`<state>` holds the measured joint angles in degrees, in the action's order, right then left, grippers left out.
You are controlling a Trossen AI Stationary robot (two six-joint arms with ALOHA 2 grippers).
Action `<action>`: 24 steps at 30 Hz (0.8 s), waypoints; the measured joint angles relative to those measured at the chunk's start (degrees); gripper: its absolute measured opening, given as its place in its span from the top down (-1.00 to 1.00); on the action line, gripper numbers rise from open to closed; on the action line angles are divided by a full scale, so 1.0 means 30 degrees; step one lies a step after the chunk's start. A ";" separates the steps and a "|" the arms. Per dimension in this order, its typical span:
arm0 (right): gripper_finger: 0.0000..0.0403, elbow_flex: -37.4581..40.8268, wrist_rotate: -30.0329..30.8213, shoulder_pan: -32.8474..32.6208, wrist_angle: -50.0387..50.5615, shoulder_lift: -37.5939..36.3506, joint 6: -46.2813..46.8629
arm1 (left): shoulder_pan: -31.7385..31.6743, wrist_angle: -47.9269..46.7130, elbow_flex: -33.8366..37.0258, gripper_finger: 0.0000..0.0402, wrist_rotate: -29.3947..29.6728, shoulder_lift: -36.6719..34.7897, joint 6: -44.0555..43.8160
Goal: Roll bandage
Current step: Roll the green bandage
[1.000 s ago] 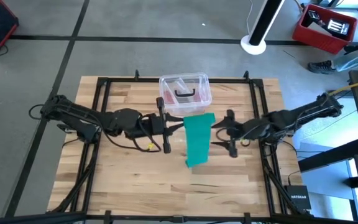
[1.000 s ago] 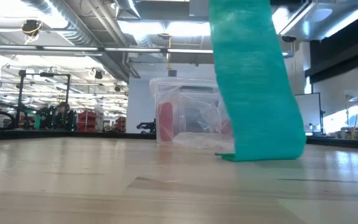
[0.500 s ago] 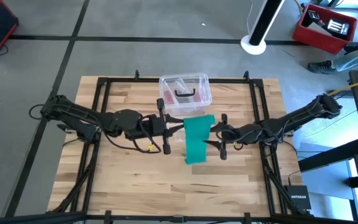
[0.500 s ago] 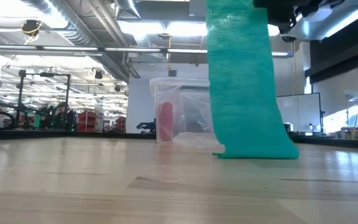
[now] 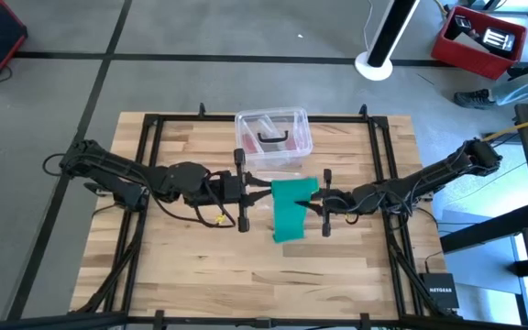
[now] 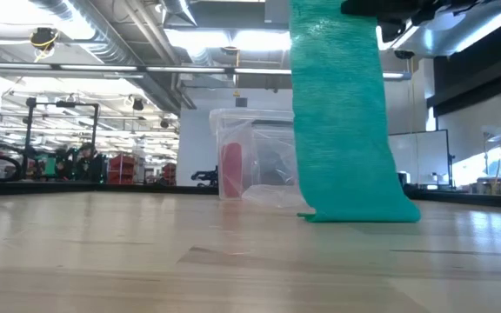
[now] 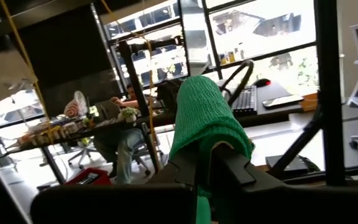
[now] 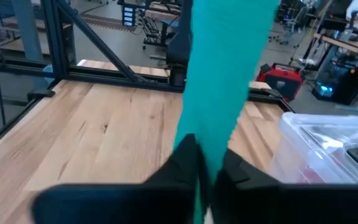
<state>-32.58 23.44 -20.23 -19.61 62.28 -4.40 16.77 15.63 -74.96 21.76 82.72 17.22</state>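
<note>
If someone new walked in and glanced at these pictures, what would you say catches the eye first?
The teal bandage stands out first: it hangs as a flat band in the middle of the table, its lower end resting on the wood. The left claw and the right claw pinch it from opposite sides. Just behind it sits a clear plastic box with pinkish contents.

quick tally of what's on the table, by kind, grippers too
Bandage: 1, teal, hanging down to the table
Clear plastic box: 1, pinkish contents inside
Grippers: 2, left gripper and right gripper, each shut on the bandage
Total: 4
</note>
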 joint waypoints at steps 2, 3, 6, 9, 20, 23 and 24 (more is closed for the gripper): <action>0.93 0.0000 -0.0015 -0.0011 0.0059 0.0002 -0.0126 | 0.0162 -0.0014 0.0000 0.92 -0.0501 -0.0037 0.0161; 0.93 -0.0002 -0.0044 -0.0025 0.0073 0.0004 0.0008 | 0.0264 -0.0081 0.0000 0.92 -0.0559 -0.0179 0.0364; 0.97 0.0000 -0.0439 -0.0444 0.0225 0.0007 0.0384 | 0.0411 -0.0035 0.0015 0.92 -0.0480 -0.0652 0.0882; 0.96 -0.0015 -0.0757 -0.1318 -0.0053 0.0007 0.0398 | 0.0297 0.0133 0.0000 0.92 0.0526 -0.1086 0.1740; 0.98 -0.2909 -0.0169 -0.4236 0.1406 0.0007 -0.0016 | -0.1176 -0.1126 0.0003 0.92 0.1796 -0.1305 0.3395; 0.99 -0.4278 -0.0168 -0.5045 0.2059 0.0164 -0.0439 | -0.1259 -0.1590 0.0001 0.92 0.2179 -0.1305 0.3927; 0.99 -0.4759 -0.0168 -0.5330 0.2242 0.0276 -0.0730 | -0.1265 -0.1730 0.0007 0.92 0.2214 -0.1312 0.4095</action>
<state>-46.85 22.94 -36.22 -12.88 63.11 -6.59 12.97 10.44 -74.94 28.40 78.78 29.51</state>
